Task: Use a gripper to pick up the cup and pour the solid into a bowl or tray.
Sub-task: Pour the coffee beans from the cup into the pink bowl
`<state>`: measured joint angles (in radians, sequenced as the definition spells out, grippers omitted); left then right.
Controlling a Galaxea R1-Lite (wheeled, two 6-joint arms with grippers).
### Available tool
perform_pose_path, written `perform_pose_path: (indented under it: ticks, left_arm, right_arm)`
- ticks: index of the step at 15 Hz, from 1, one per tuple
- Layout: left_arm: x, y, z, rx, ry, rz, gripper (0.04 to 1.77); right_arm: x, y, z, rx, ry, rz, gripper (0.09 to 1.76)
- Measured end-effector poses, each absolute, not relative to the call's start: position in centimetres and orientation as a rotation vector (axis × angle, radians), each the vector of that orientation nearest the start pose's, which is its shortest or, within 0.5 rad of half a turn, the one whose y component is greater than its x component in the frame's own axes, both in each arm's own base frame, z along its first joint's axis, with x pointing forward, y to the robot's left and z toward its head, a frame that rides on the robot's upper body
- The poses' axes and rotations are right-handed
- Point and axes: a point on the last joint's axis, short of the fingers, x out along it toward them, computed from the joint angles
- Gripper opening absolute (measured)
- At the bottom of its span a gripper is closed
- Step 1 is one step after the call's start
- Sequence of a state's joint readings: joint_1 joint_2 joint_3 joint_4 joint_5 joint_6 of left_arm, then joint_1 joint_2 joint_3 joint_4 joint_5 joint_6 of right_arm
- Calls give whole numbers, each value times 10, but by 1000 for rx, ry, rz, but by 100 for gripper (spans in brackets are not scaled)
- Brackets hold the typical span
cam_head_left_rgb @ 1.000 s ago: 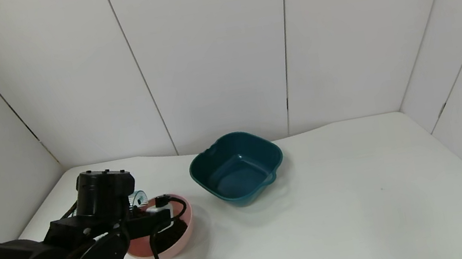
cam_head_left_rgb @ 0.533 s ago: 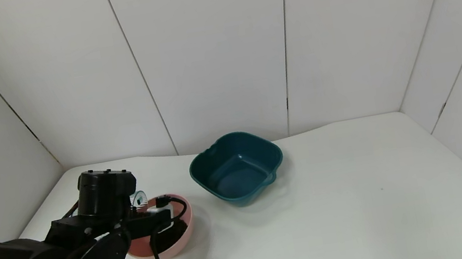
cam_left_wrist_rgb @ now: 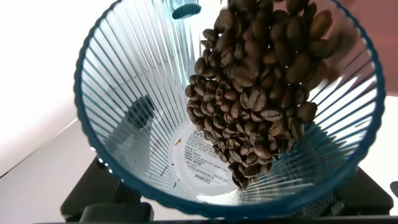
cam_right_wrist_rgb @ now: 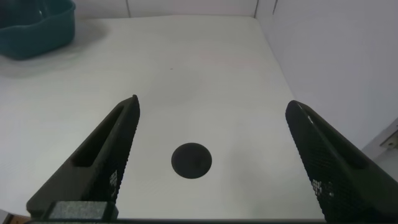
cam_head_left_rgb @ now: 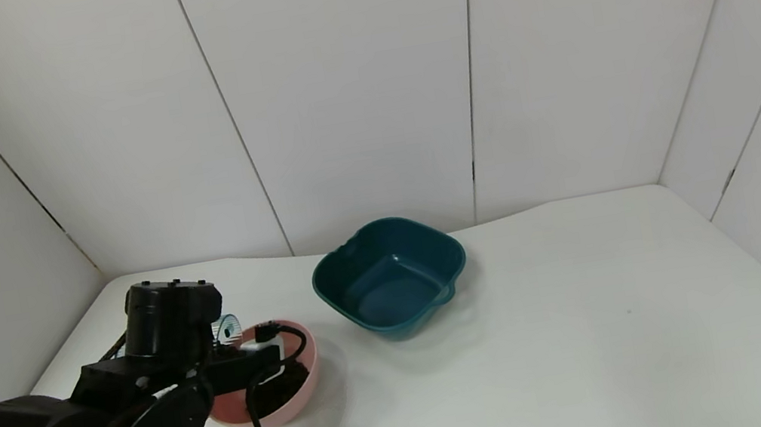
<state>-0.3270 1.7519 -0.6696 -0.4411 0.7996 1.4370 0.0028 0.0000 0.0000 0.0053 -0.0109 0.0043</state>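
Left wrist view looks straight into the mouth of the cup (cam_left_wrist_rgb: 224,106), which the left claw pinches by its ribbed sides; the black claw body shows dimly through the translucent blue-grey wall and under its rim. The cup is tipped over, and the solid (cam_left_wrist_rgb: 261,93) (dark brown, bean-like pieces) lies in a stream along one side of the inner wall from near the base out past the rim. A round white label sits on the bare part of the base.

From the head view, the left claw (cam_head_left_rgb: 237,343) is over the near-left part of the worktop (cam_head_left_rgb: 598,332), with its black wrist and looping cables covering much of the pink bowl (cam_head_left_rgb: 305,389). Only a sliver of the cup's rim (cam_head_left_rgb: 224,326) shows beside the wrist, right above the bowl's far-left edge. Dark pieces of the solid (cam_head_left_rgb: 279,390) already lie inside the bowl. The teal basin (cam_head_left_rgb: 390,277) stands farther back and to the right of the bowl, apart from it.

The right claw (cam_right_wrist_rgb: 211,155) hangs over the right side of the worktop with its two black fingers spread wide and nothing between them. A small dark round spot (cam_right_wrist_rgb: 191,160) marks the surface below it, and a corner of the teal basin (cam_right_wrist_rgb: 34,28) shows well away.
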Motion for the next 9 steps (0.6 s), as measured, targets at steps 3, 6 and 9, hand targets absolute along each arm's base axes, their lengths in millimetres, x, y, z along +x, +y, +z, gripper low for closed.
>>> perform_pose_path:
  ticks: [3, 6, 9]
  left_arm:
    - [267, -72, 122, 1705, 807, -11, 131]
    - [263, -69, 124, 1698, 806, -5, 131]
    - [261, -68, 126, 1692, 798, -1, 131]
  right_arm:
    - [-23, 0, 75, 4, 5, -8, 171]
    - [-23, 0, 75, 4, 5, -8, 171]
    - [-23, 0, 75, 5, 5, -8, 171]
